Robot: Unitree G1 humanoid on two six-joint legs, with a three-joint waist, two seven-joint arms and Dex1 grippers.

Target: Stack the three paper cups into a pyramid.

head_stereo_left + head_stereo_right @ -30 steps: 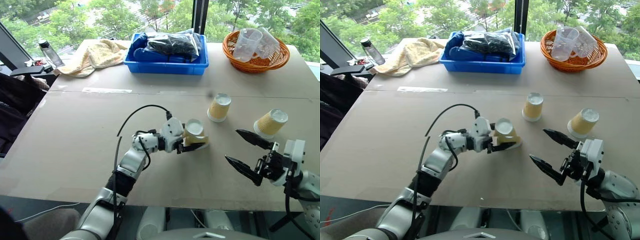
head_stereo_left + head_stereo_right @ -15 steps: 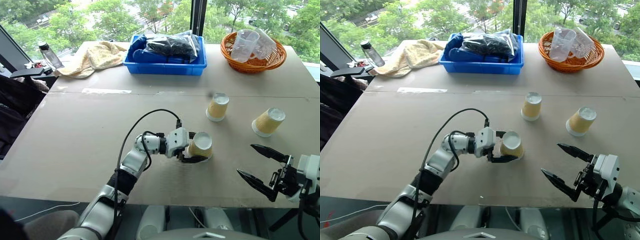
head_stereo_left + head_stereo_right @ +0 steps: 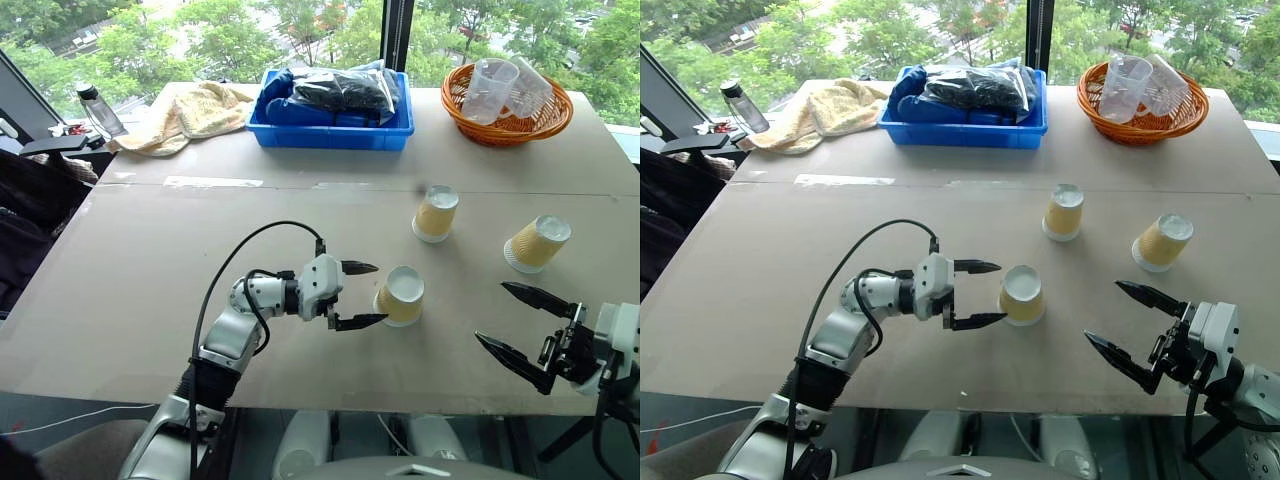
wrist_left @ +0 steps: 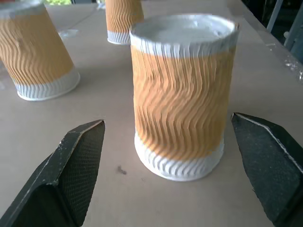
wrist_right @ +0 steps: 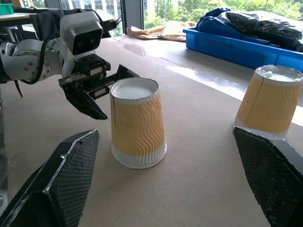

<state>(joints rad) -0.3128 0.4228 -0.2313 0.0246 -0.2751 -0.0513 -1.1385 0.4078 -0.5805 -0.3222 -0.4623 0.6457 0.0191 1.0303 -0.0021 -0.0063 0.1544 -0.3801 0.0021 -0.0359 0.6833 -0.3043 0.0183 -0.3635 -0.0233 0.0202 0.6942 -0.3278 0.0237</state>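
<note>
Left wrist view | left gripper (image 3: 360,295) released, right gripper (image 3: 522,325) spread | paper cups (image 4: 182,94): light, crushable; you should pinch ribbed mid-wall gently.

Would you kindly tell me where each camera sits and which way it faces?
Head views: above, looking down the table; left end effector and right end effector show.
Left wrist: looks along its open fingers at the nearest cup.
Right wrist: looks between its fingers at that cup and the left end effector.
All share this cup.
</note>
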